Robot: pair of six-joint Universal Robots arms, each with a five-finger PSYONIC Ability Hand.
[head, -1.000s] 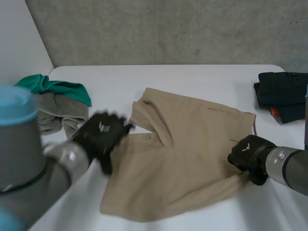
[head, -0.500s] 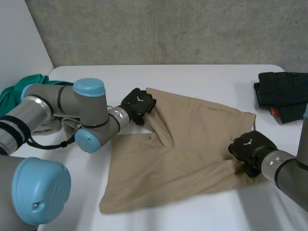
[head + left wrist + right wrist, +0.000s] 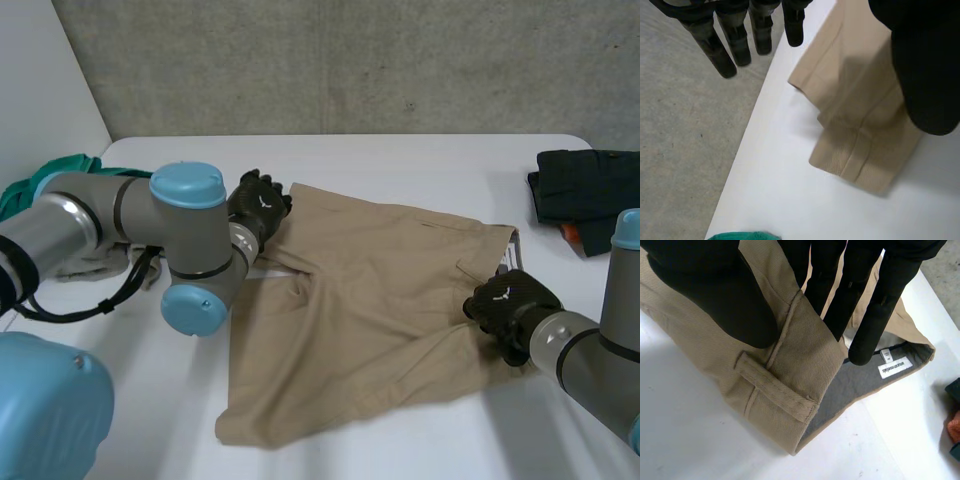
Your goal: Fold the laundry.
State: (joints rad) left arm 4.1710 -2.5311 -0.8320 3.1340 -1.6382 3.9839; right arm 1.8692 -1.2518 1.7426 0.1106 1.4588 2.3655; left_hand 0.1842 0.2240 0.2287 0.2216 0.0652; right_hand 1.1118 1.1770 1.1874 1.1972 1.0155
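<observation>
the left arm [image 3: 150, 240] hides most of a green and grey pile [image 3: 40, 182] left of the tan shorts [image 3: 370, 320], and a dark stack [image 3: 585, 195] to their right is cut off at the edge. the shorts lie spread on the middle of the white table [image 3: 420, 165]. the left hand [image 3: 258, 205] sits at their far left corner with its fingers [image 3: 735, 40] straight and spread, clear of the hem [image 3: 855, 160]; whether the thumb above touches the cloth is hard to make out. the right hand [image 3: 510, 305] is at the shorts' right edge, pinching the waistband [image 3: 800, 355] between thumb and straight fingers, beside a white label [image 3: 895, 367]. since half a second ago the left hand has slid outward off the corner, and the shorts have shifted slightly, with the centre fold lying flatter.
</observation>
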